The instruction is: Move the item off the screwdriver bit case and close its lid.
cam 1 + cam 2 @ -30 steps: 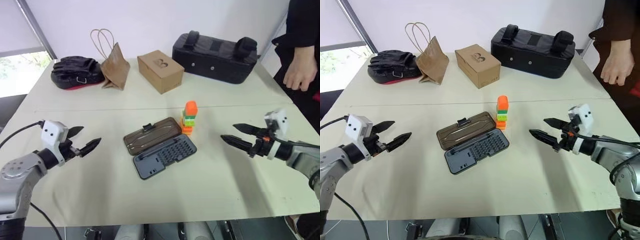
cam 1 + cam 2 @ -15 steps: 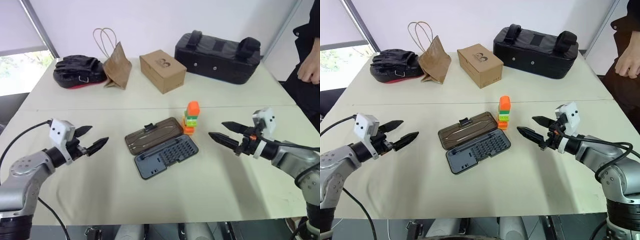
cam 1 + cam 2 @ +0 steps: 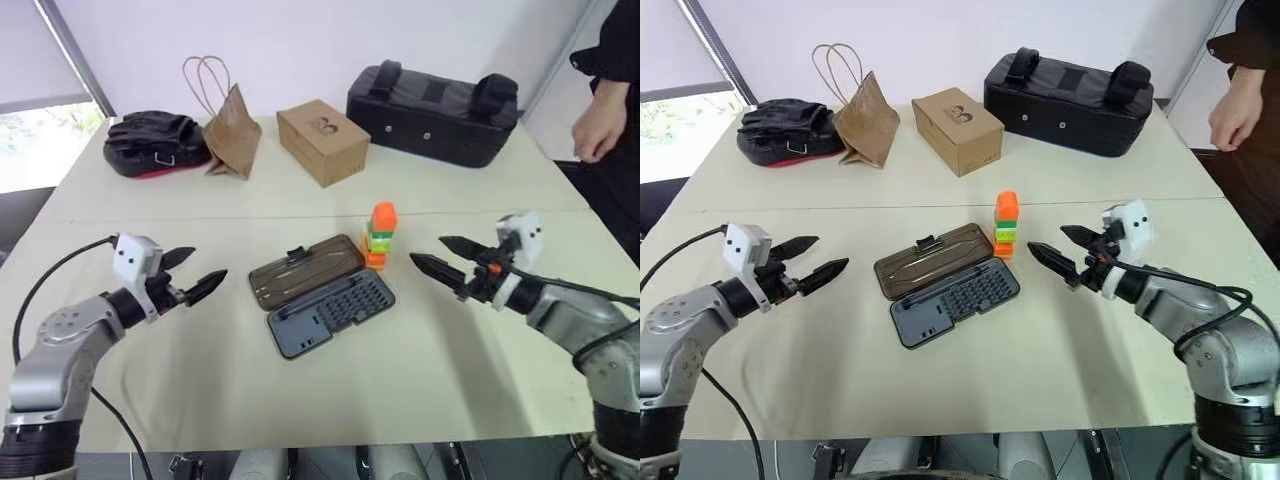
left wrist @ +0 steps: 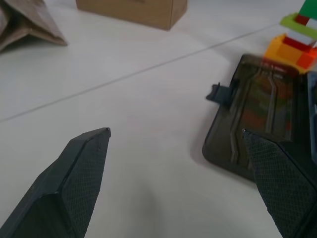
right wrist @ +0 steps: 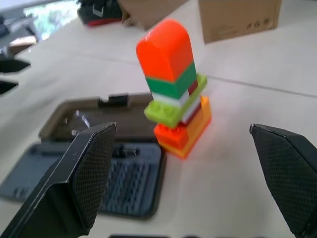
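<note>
Pale cream worktop (image 3: 130, 190) fills most of the frame beneath a white wall, with a black glove, a brown paper bag (image 3: 228, 130), a cardboard box (image 3: 322, 142) and a long black bag (image 3: 433, 102) lined along its top edge, well clear of the work. At centre lies the screwdriver bit case (image 3: 332, 313), flat and open, rows of small bits seated in its dark grey tray; its smoky-brown lid (image 3: 303, 271) is folded back flat toward the upper left. The item (image 3: 380, 236), a small orange-and-green block stack, stands upright at the case's upper right corner, its base touching or overlapping the lid's end, which likely blocks the lid from swinging shut. The right pincer (image 3: 432, 256), at centre right, is released and empty, fingers spread wide and aimed at the stack, near it but apart. The left pincer (image 3: 195, 272), at centre left, is likewise released and empty, pointing toward the lid's latch edge. A person's hand (image 3: 596, 127) hangs at the upper right.
</note>
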`<state>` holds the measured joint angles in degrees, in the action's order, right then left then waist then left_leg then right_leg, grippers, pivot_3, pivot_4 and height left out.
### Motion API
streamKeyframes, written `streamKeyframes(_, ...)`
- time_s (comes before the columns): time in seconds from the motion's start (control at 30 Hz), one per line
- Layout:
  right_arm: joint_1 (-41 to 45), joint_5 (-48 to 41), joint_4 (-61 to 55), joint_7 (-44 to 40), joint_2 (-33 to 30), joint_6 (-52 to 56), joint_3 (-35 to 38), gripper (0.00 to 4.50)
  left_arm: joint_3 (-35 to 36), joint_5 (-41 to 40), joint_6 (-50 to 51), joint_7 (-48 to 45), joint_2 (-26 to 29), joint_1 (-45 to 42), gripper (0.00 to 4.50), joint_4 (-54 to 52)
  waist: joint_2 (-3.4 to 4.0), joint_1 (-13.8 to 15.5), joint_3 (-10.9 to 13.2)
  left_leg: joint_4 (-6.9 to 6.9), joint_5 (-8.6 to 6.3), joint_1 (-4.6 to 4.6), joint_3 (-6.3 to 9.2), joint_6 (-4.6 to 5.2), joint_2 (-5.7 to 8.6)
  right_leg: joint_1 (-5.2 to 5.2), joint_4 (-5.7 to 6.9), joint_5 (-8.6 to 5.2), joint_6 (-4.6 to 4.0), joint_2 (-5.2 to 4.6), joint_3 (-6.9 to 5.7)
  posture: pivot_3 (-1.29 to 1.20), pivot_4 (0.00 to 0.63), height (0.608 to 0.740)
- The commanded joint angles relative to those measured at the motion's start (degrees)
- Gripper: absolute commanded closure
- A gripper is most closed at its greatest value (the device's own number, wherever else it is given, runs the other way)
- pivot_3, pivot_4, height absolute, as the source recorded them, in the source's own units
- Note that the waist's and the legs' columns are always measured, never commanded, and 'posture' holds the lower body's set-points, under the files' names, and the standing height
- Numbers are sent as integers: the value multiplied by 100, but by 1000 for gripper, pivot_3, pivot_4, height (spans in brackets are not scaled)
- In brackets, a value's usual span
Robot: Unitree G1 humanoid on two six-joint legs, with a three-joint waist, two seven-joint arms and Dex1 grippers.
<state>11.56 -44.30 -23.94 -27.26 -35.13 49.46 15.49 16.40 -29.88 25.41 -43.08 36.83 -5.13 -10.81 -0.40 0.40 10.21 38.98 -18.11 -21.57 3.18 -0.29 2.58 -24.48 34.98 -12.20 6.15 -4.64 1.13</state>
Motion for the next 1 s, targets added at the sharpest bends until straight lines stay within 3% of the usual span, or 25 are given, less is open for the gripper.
streamKeyframes(0.03, 128, 380, -171, 665, 388, -72, -302, 7, -46, 74, -171, 59, -85, -50, 64, -10, 0, -3, 0, 0, 0, 0, 0, 0, 0, 0, 0, 0, 0, 0, 0, 0, 150, 740)
streamKeyframes(0.23, 394, 706, -159, 1430, 1074, 31, -658, 7, -151, 166, -276, 113, -263, -33, 64, 20, 1, -1, 0, -2, 0, -8, 0, -1, 3, -9, 1, 2, 1, 2, 0, 0, 150, 740)
streamKeyframes(0.5, 867, 1126, 157, 2059, 1498, 278, -825, 7, -170, 237, -396, 181, -397, 49, 64, 33, 3, -10, 1, -3, 0, -8, 0, 0, 4, -10, 2, 1, 0, 5, -1, 0, 150, 740)
streamKeyframes(1.0, 1253, 1235, 245, 1755, 1492, 865, -1050, 7, -180, 361, -624, 260, -605, 196, 64, 150, 4, -114, 1, -4, 0, -7, 0, 0, 5, -10, 5, 2, 1, 7, -2, 0, 150, 740)
